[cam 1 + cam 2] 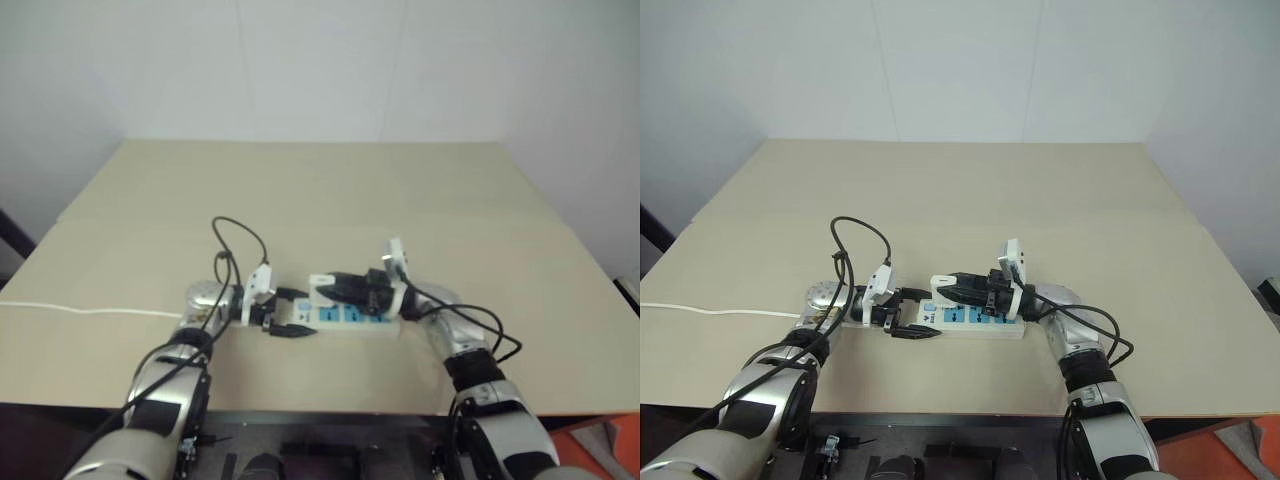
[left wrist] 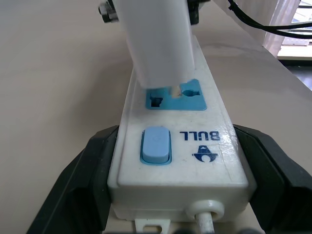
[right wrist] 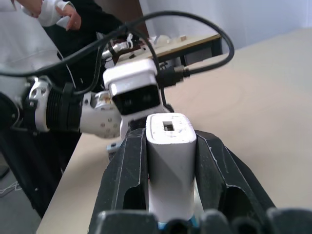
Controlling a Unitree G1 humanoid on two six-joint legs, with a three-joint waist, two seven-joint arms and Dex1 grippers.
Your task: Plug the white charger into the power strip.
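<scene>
Near the lower middle of the head camera's frame, on the beige desk (image 1: 330, 190), lies the power strip (image 1: 975, 322), a flat white bar with blue socket faces running left to right. The left gripper (image 1: 912, 322) comes in from the left of the frame, and its jaws are closed on the strip's switch end; in the left wrist view one black finger (image 2: 80, 185) presses each long side of the white casing, with the pale blue switch (image 2: 156, 145) and a dark blue printed logo on top between them, and the thin white cord (image 2: 207, 222) leaves the end wall closest to the camera. That cord trails off across the desk toward the left edge of the head view. The right gripper (image 1: 335, 290) reaches in from the right, pointing left over the strip, and its jaws are clamped on the white charger (image 3: 170, 161), whose smooth white body stands between the two black fingers (image 3: 124, 180) in the right wrist view. In the left wrist view the charger is at the upper middle, its lower end at the blue socket face (image 2: 174, 95) next to the switch, with one prong visible at a slot; the two grippers are close together over the same end of the strip. At the upper left of the right wrist view, beyond the desk edge, a person's hand (image 3: 73, 19) and white sleeve appear.
</scene>
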